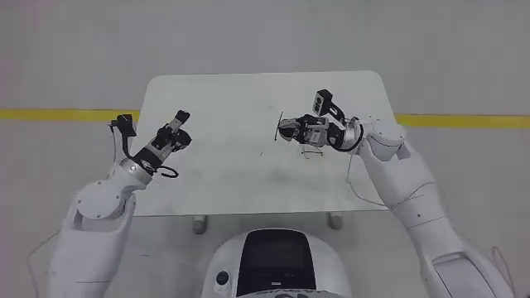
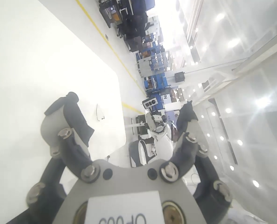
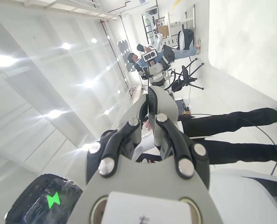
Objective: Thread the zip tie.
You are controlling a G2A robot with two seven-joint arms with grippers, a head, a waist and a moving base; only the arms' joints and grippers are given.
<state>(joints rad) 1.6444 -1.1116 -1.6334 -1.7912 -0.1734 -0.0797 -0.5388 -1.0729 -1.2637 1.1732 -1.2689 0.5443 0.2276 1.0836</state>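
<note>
Zip tie [image 1: 279,121]: I read long axis far-to-near over table [image 1: 232,99] | right gripper [image 1: 285,130] clamped on it | left gripper [image 1: 182,122] jaws spread.

The left gripper [image 2: 129,100] hangs over the white surface [image 2: 35,71], its dark fingers [image 2: 75,117] spread wide. A thin zip tie [image 2: 97,113] shows against the surface, about eleven o'clock ahead.

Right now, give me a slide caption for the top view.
Right gripper holds zip tie over table, jaws shut; left gripper hovers, jaws open.
</note>
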